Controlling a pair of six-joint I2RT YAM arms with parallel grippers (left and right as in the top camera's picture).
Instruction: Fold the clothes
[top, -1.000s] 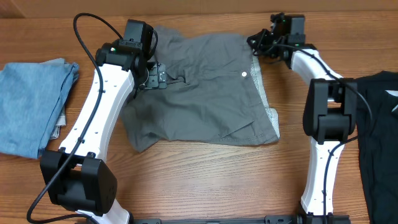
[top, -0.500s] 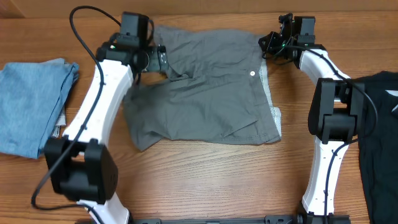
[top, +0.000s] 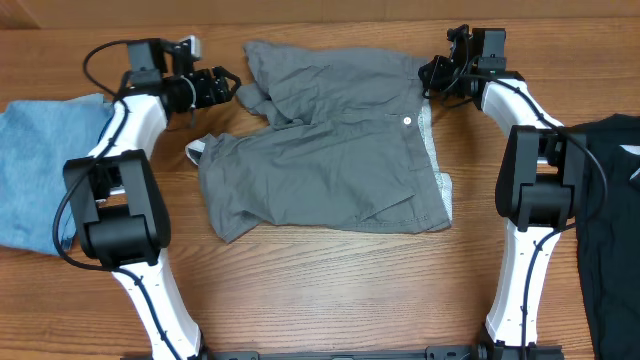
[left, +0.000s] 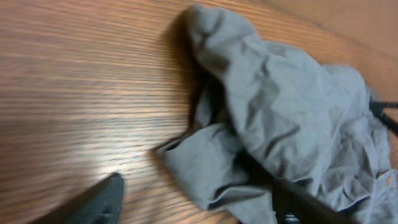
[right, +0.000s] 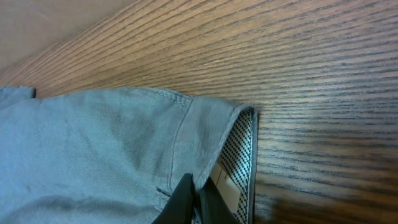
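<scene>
The grey shorts (top: 330, 170) lie spread on the wooden table, waist to the right with the small button (top: 407, 121) showing. The upper leg is crumpled at the top left. My left gripper (top: 225, 85) is open and empty, just left of that crumpled leg. In the left wrist view its fingers (left: 199, 205) stand wide apart, with the edge of the shorts (left: 286, 118) between them. My right gripper (top: 432, 78) is shut on the top waist corner. In the right wrist view the fingers (right: 199, 199) pinch the shorts' waistband (right: 93, 143) beside the checked inner lining (right: 239, 143).
A light-blue folded garment (top: 40, 170) lies at the left edge, under the left arm. A black shirt with a white mark (top: 610, 220) lies at the right edge. The table's far edge runs just behind both grippers.
My left gripper has come down toward the upper leg and is closing. The leg lies crumpled on the table. The right gripper keeps its hold and barely moved.
</scene>
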